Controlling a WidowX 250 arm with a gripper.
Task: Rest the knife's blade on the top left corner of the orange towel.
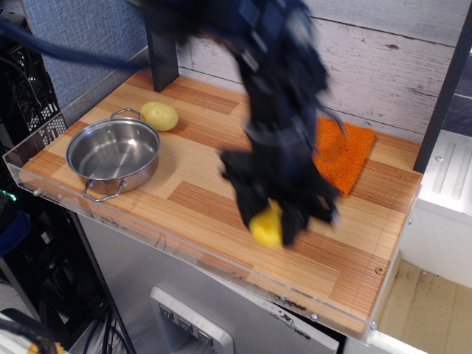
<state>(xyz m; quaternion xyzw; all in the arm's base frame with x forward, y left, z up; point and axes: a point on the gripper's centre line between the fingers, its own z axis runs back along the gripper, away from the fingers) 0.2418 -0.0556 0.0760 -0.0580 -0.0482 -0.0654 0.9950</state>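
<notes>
My gripper [271,221] is blurred by motion above the front middle of the wooden table. It is shut on the knife [267,225]; only the chunky yellow handle shows between the fingers, and the white blade is hidden. The orange towel [341,153] lies at the back right of the table, behind and to the right of the gripper, its left part covered by the arm.
A steel pan [113,153] stands at the left of the table. A round pale-yellow ball-like object [159,116] lies just behind it. A clear plastic rim [147,234] runs along the table's front edge. A dark post [161,51] stands at the back left.
</notes>
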